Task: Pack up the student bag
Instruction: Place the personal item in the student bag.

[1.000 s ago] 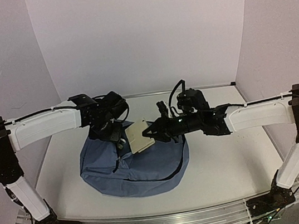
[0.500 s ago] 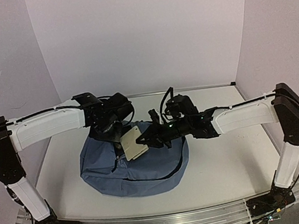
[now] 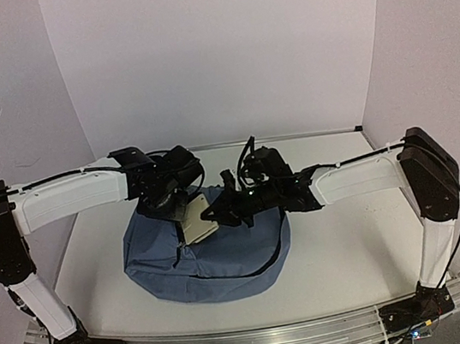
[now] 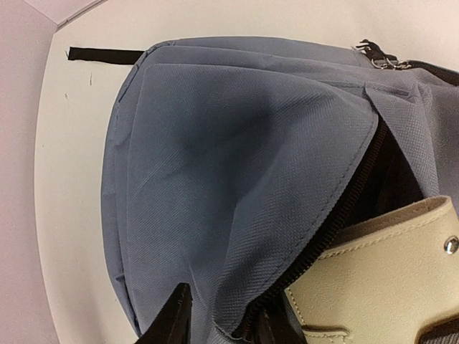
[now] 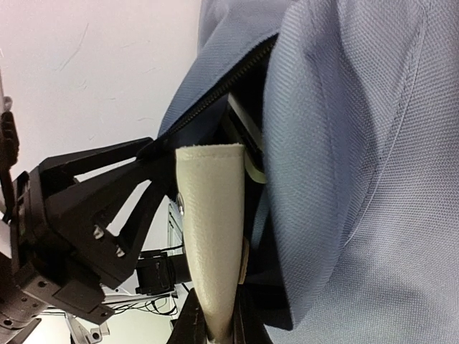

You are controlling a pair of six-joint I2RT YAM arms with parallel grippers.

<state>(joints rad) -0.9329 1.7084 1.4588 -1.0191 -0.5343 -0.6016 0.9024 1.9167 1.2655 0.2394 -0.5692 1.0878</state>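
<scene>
The slate-blue student bag (image 3: 226, 263) lies on the white table, its zip mouth facing the back. My left gripper (image 3: 175, 208) is pinched on the bag's zip edge and holds the flap up; in the left wrist view the fabric (image 4: 215, 158) runs between its fingers (image 4: 224, 315). My right gripper (image 3: 219, 212) is shut on a cream stitched case (image 3: 194, 222), whose leading edge sits at the dark opening (image 4: 387, 272). The right wrist view shows the case (image 5: 211, 229) edge-on between the jaws (image 5: 215, 326), beside the bag's lip (image 5: 358, 143).
The table (image 3: 353, 240) is walled at the back and both sides. A black strap end (image 4: 100, 55) sticks out from under the bag, and a metal zip pull (image 4: 380, 61) lies at its top. The left arm's black wrist (image 5: 93, 215) is close beside the case.
My right arm has carried the cream case left and down to the bag's mouth. My left gripper has kept its hold on the zip edge.
</scene>
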